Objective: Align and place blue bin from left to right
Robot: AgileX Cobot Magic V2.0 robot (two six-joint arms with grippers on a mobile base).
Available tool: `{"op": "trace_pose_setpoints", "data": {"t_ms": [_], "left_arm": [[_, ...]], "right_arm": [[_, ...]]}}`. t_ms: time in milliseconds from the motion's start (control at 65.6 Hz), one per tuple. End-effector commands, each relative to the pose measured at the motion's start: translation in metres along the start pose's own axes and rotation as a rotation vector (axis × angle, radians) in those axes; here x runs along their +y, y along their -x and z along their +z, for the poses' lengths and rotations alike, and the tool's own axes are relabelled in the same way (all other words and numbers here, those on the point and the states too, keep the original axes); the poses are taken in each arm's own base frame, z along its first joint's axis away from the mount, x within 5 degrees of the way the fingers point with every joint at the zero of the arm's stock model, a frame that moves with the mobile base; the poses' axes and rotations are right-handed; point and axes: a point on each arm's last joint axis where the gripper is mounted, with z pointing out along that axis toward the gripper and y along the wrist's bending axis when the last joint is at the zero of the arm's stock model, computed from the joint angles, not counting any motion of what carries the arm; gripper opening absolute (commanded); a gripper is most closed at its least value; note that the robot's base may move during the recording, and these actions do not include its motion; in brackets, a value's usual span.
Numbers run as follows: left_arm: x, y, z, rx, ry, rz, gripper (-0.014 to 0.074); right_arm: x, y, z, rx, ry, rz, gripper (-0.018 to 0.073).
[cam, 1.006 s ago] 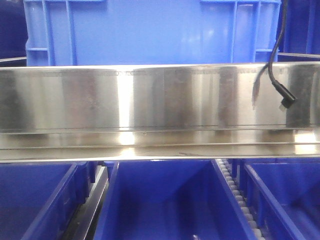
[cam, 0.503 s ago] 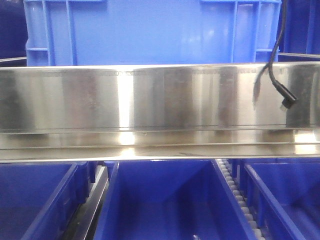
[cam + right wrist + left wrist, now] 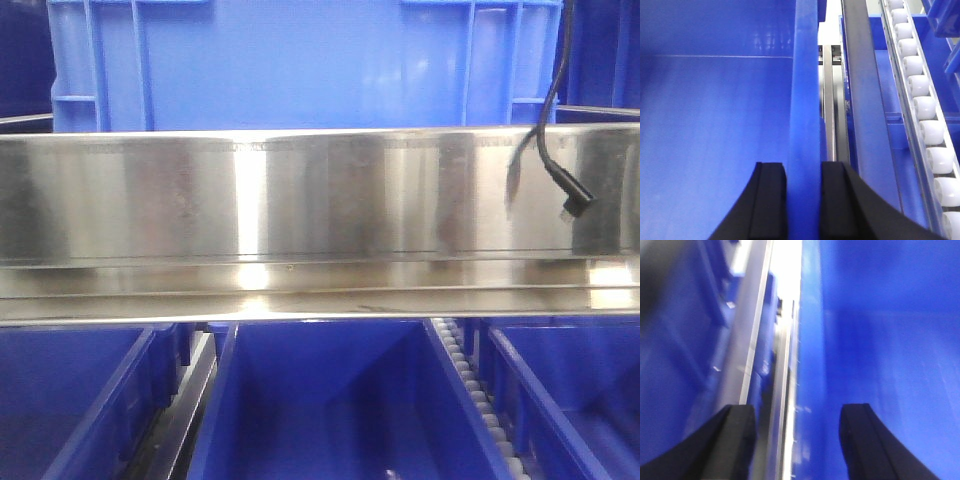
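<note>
The blue bin (image 3: 300,60) stands on the upper level behind the stainless rail (image 3: 320,200). My right gripper (image 3: 803,169) pinches a blue bin wall beside the roller track (image 3: 922,107). My left gripper (image 3: 797,410) is spread, straddling a blurred wall edge. I should seat the left squarely, then move both arms together and level, to avoid skewing.

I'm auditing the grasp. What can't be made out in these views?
Front view: steel rail hides the bottom of the blue bin; both arms out of frame.
Left wrist: blur smears everything past the open left end effector.
Right wrist: right end effector clamps a bin wall; edges hide which bin.
</note>
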Motion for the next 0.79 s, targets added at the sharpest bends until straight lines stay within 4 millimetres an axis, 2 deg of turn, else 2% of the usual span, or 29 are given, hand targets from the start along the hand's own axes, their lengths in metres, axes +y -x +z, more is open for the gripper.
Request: {"op": "trace_pose_setpoints", "data": {"t_ms": [0, 152, 381, 488, 686, 778], "left_arm": [[-0.0055, -0.0010, 0.0050, 0.000, -0.015, -0.006, 0.0275], [-0.0059, -0.0039, 0.0137, 0.020, -0.005, -0.003, 0.0275], [-0.0060, -0.0041, 0.0142, 0.021, -0.005, -0.003, 0.0250], [-0.0060, -0.0041, 0.0142, 0.021, -0.005, -0.003, 0.0165], [-0.0062, -0.0034, 0.0139, 0.015, -0.007, -0.003, -0.0103], [-0.0057, -0.0020, 0.0115, 0.008, -0.010, -0.005, -0.0111]], "right_arm": [[-0.0007, 0.0010, -0.0031, 0.000, -0.006, -0.010, -0.0166], [-0.0007, 0.0010, -0.0031, 0.000, -0.006, -0.010, -0.0166], [-0.0007, 0.0010, -0.0031, 0.000, -0.006, -0.010, -0.0166], [-0.0007, 0.0010, -0.0031, 0.000, -0.006, -0.010, -0.0166], [-0.0005, 0.0014, -0.0031, -0.004, -0.005, -0.010, -0.0166], [-0.0005, 0.0014, -0.0031, -0.004, -0.005, -0.010, -0.0166]]}}
